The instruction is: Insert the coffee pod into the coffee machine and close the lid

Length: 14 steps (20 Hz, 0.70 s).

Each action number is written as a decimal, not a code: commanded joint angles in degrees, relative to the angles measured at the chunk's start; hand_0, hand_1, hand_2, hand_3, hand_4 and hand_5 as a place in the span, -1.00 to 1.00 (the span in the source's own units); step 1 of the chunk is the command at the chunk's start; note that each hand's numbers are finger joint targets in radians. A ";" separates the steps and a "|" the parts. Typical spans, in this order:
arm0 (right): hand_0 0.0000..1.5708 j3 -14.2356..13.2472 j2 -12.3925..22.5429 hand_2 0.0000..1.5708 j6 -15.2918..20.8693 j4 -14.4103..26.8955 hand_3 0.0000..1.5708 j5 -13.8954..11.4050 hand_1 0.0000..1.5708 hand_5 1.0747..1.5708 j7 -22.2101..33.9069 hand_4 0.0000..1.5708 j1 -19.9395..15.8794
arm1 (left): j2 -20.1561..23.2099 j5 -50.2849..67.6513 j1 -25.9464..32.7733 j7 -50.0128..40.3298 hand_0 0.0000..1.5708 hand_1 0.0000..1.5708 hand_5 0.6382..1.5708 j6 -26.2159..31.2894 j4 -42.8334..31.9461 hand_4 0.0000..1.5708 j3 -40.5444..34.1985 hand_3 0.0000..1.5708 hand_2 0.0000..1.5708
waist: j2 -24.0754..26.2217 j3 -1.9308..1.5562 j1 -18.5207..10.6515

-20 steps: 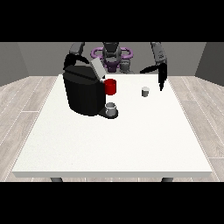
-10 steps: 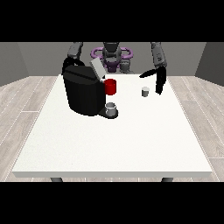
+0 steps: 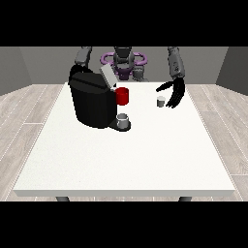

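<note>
Coffee pod just beside hand

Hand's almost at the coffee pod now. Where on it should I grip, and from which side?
Pinch the coffee pod across its side wall, coming from the view's right, where the open hand at the view's right already sits beside it. It stands upright and apart from the coffee machine, so both sides look free.

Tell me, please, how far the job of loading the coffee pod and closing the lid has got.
Nothing looks finished yet. The small grey coffee pod stands on the large white table, outside the black coffee machine, whose grey lid is raised. In hand: the black hand at the view's right is beside the pod, fingers open, not gripping. Left: grasp, insert, close the lid.
</note>
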<state>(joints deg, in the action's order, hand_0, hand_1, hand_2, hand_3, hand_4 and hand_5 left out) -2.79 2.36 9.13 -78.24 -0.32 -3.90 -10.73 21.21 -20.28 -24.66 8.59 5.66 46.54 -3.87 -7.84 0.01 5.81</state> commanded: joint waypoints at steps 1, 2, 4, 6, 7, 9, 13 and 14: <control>-1.00 2.34 -0.70 -1.00 -0.14 -3.54 -1.00 -0.87 -1.00 1.00 1.99 -0.41 1.74 | 1.44 -4.38 1.95 4.58 -0.26 -0.26 1.00 -3.57 -5.00 -1.00 0.91 -0.40 -0.08 | 0.19 0.03 2.07; -1.00 -2.42 2.30 -1.00 -2.57 1.07 -1.00 2.42 -1.00 1.00 0.24 -0.42 -3.20 | -0.04 -5.00 -1.35 1.76 -0.24 -0.24 1.00 -3.56 -3.47 -1.00 1.91 -0.40 -0.09 | -2.21 0.00 0.73; -1.00 -1.70 0.76 -1.00 -1.21 3.27 -1.00 1.41 -1.00 1.00 -0.99 -0.39 -0.25 | 2.51 -6.15 -0.81 0.68 -0.32 -0.32 1.00 -0.16 -2.78 -1.00 2.77 -0.44 -0.12 | 1.08 -0.01 -0.93; -1.00 2.90 -1.53 -1.00 0.98 -2.26 -1.00 -1.56 -1.00 1.00 3.86 -0.34 1.37 | 0.61 -8.59 -1.33 0.98 -0.23 -0.23 1.00 -5.23 -5.87 -1.00 3.12 -0.38 -0.05 | 2.27 0.02 2.33; -1.00 1.16 -0.85 -1.00 0.67 1.04 -1.00 -1.43 -1.00 1.00 -2.11 -0.33 0.11 | 0.24 -9.18 -1.82 4.92 -0.18 -0.18 1.00 -8.20 -5.81 -1.00 2.69 -0.33 0.00 | -1.33 0.01 1.07; -1.00 -1.31 -0.14 -1.00 0.42 2.42 -1.00 0.86 -1.00 1.00 0.50 -0.37 -1.61 | -2.60 -10.96 -0.78 3.18 -0.11 -0.11 1.00 -10.23 -5.50 -1.00 4.15 -0.25 0.06 | 0.74 0.00 -0.48; -1.00 -3.20 0.85 -1.00 -0.90 4.53 -1.00 2.40 -1.00 1.00 -2.85 -0.36 -2.92 | -1.90 -11.23 -3.46 6.01 -0.01 -0.01 1.00 -12.19 -7.27 -0.55 2.16 -0.12 0.17 | -0.71 0.00 -0.57; -1.00 -1.52 0.33 -1.00 -2.03 3.84 -1.00 2.13 -1.00 1.00 -2.61 -0.37 -0.06 | -0.72 -10.76 -3.56 6.50 0.07 0.07 1.00 -12.12 -7.81 -0.50 1.03 -0.06 0.24 | 0.33 0.00 0.11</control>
<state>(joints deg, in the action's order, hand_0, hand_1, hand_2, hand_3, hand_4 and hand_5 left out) -3.68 2.32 8.56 -75.97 0.71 -4.93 -11.72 20.18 -30.23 -27.43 13.60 -4.67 39.73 -1.90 -7.99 -0.02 6.28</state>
